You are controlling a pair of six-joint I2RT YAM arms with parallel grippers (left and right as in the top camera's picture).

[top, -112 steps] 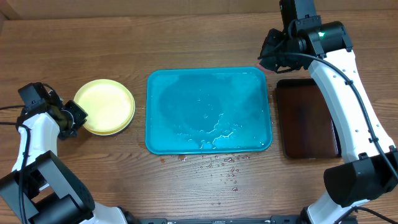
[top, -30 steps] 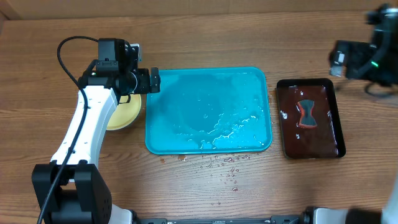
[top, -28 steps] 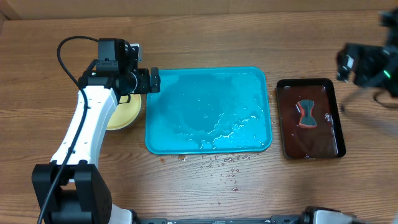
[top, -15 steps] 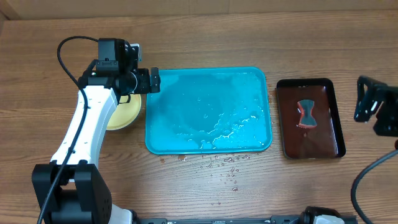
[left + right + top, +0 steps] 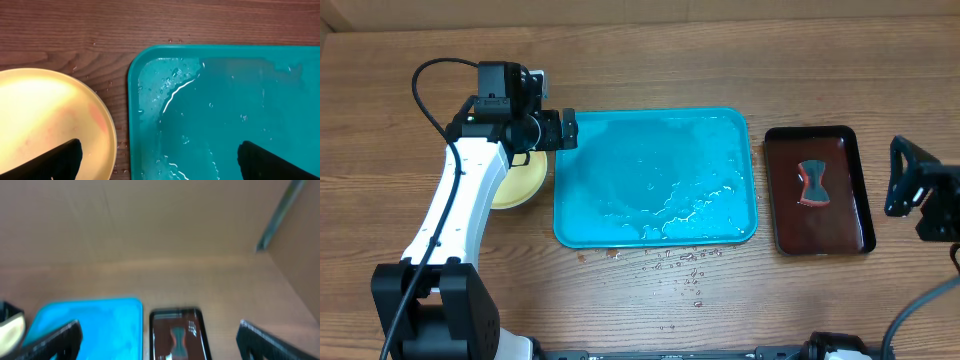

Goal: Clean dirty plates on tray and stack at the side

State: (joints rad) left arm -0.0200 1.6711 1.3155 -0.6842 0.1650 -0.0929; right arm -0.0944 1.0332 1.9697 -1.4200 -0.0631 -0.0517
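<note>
Overhead, the plates were seen stacked just left of the wet tray, which carried none. The left gripper hung at the tray's left rim. In the left wrist view, its fingers were spread, nothing held. In the blurred right wrist view, the right gripper was likewise spread and empty. The stack could be knocked by the close left arm.

Glossy wet plastic tray on matt wood-grain table.

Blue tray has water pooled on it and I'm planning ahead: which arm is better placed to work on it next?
Left, probably: the left gripper hangs open over the blue tray's far-left corner; the right gripper sits well off, beyond the dark tray.
</note>
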